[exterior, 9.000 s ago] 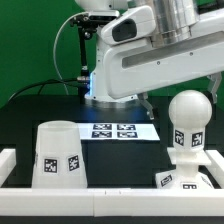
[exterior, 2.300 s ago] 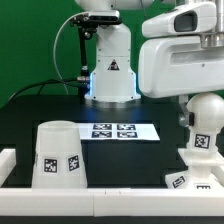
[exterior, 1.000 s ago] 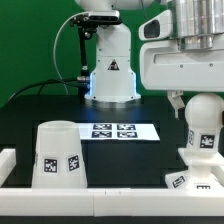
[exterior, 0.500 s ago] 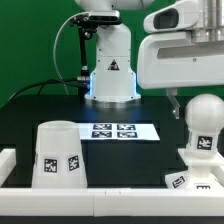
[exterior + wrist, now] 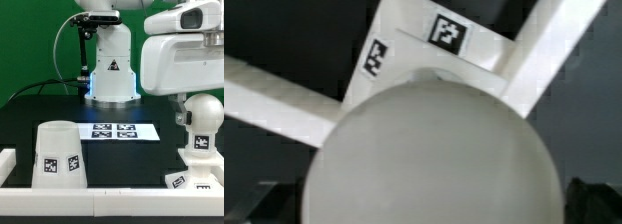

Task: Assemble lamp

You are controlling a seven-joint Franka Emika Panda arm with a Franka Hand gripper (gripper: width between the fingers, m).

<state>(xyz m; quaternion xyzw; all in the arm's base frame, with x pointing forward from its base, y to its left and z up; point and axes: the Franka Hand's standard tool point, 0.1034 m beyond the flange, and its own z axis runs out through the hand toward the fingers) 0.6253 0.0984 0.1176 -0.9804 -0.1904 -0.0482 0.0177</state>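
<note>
The rounded white lamp bulb (image 5: pixel 204 118) stands upright on the blocky lamp base (image 5: pixel 196 181) at the exterior view's right front. My gripper (image 5: pixel 196 106) hangs over the bulb with its fingers straddling the bulb's head; one dark finger (image 5: pixel 180 108) shows just beside it. In the wrist view the bulb (image 5: pixel 438 160) fills most of the picture, with a dark finger at each lower corner. Whether the pads press on the bulb is hidden. The tapered lamp shade (image 5: pixel 58 155) stands mouth down at the left front, apart from the gripper.
The marker board (image 5: pixel 116 130) lies flat on the black table between the shade and the bulb. A white rail (image 5: pixel 8 160) runs along the table's left and front edges. The robot's base (image 5: pixel 110 70) stands at the back.
Over the last second the hand turned about its vertical axis above the bulb, then sank slightly. The bulb, base and shade stay in place.
</note>
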